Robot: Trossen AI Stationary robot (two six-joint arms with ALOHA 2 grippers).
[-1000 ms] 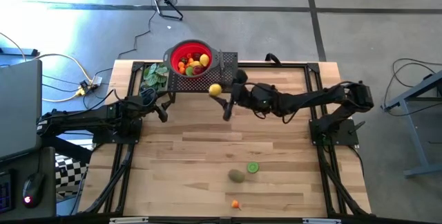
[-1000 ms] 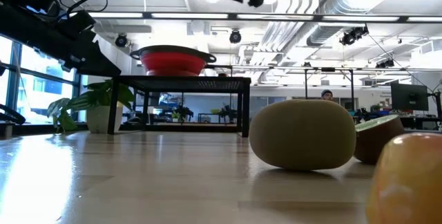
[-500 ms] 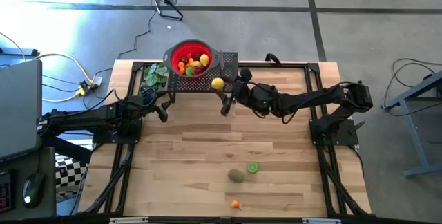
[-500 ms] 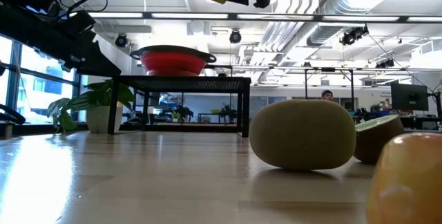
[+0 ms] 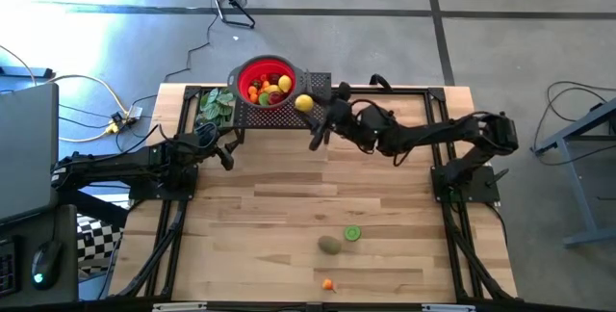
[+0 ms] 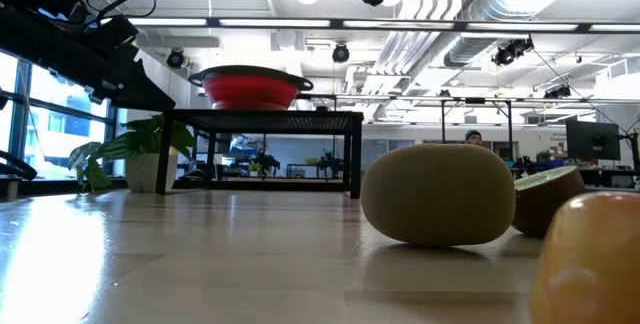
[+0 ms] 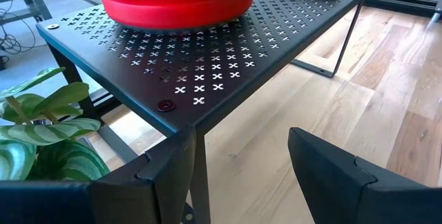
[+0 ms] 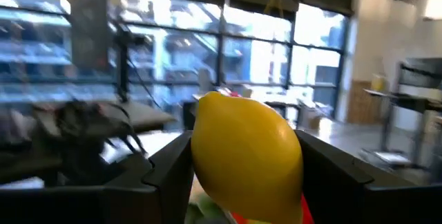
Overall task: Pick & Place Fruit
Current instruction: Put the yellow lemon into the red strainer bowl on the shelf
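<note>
My right gripper (image 5: pixel 308 107) is raised beside the red bowl (image 5: pixel 267 82) and is shut on a yellow lemon (image 5: pixel 304 103), which fills the right wrist view (image 8: pixel 246 157). The bowl sits on a black perforated stand (image 7: pixel 207 65) and holds several small fruits. On the near part of the table lie a brown kiwi (image 5: pixel 330 245), a green kiwi half (image 5: pixel 352 234) and a small orange piece (image 5: pixel 328 284). My left gripper (image 5: pixel 229 157) waits open by the stand's left leg. My right gripper pinches the lemon's middle (image 8: pixel 207 162) between its two fingers, one on each side. The fingers come level from the table's right side. The lemon is lifted clear, high above the table, at the bowl's right rim.
A green leafy bunch (image 5: pixel 216 107) lies left of the stand. The stand's thin legs (image 6: pixel 357 154) rise from the far part of the table. Bare wood (image 5: pixel 269 206) lies between the stand and the near fruits. In the low view the kiwi (image 6: pixel 440 194) looms close.
My right gripper has carried the lemon toward the table's far edge and up, from in front of the stand to the bowl's right rim. It has stayed shut on the lemon.
</note>
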